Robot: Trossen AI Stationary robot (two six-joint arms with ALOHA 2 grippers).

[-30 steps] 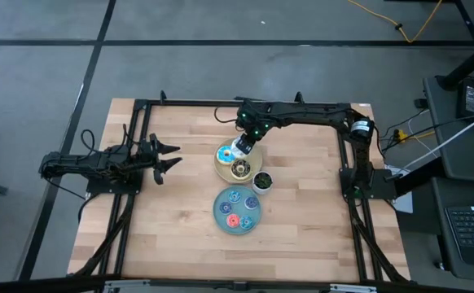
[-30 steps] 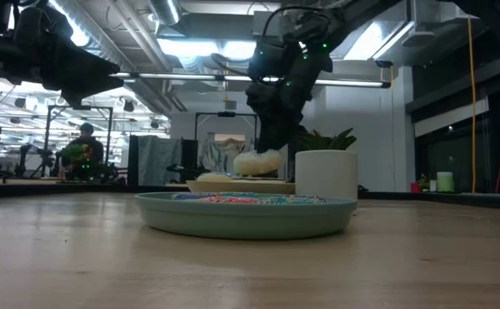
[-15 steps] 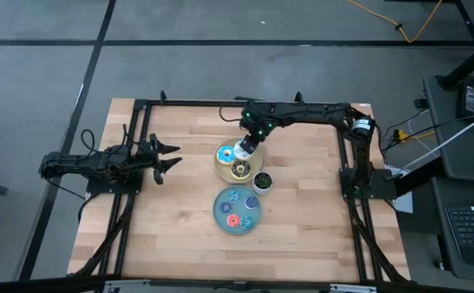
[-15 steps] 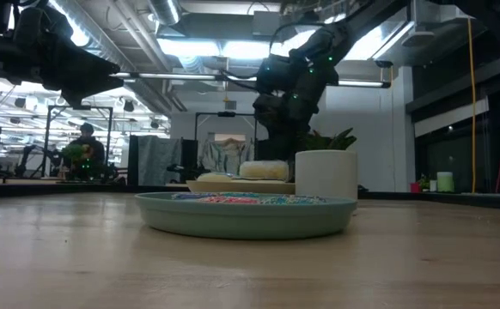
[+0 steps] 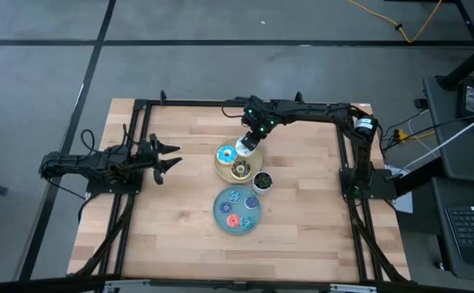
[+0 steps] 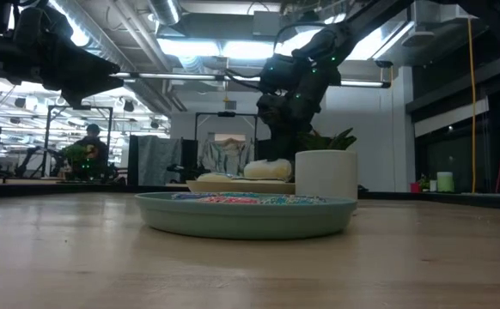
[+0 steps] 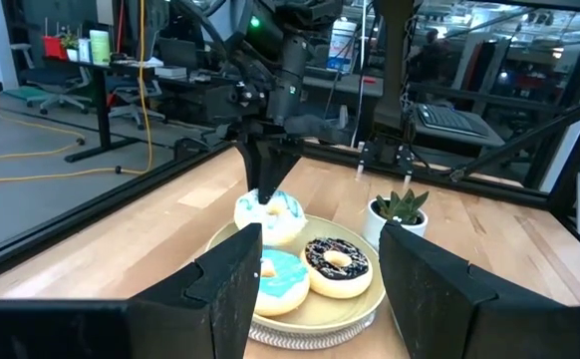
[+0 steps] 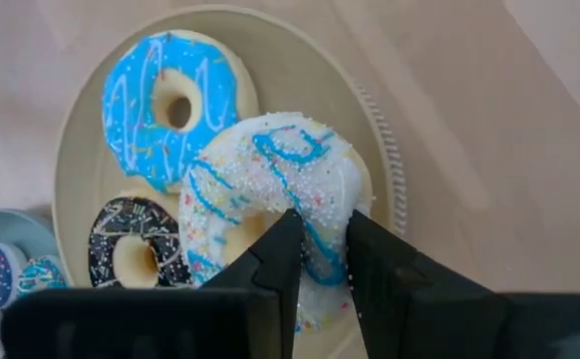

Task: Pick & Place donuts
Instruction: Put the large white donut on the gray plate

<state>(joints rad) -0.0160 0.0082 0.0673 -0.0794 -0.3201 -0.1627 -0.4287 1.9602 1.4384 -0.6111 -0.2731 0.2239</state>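
Three larger donuts lie on the cream plate (image 8: 382, 115): white-iced (image 8: 270, 175), light-blue-iced (image 8: 175, 100) and dark brown (image 8: 136, 249). The white one rests partly on the other two, by the plate's rim. My right gripper (image 8: 320, 224) stands over it from above, also seen in the left wrist view (image 7: 265, 189) and the high view (image 5: 252, 142). Several tiny donuts (image 5: 237, 210) lie on the blue plate (image 5: 217, 213). My left gripper (image 5: 172, 159) waits open above the table's left side. My right gripper has the white donut's ring (image 8: 322, 239) between its two fingers (image 8: 280, 249), on the side nearest the plate's rim. One finger is at the hole's edge, the other at the outer edge. It comes from above, slanting. The donut lies on the plate and the other donuts.
A small white pot with a green plant (image 5: 262, 180) stands just right of the two plates, close to my right arm's path. Black frame rails run along the table's edges. Bare wood lies to the left and near side of the plates.
The white donut hung tilted in my right gripper just above the cream plate a second ago; it now rests a little lower, partly on the other donuts. My right gripper's wrist has swung toward the table's far right and tipped, with its fingertips staying at the donut.
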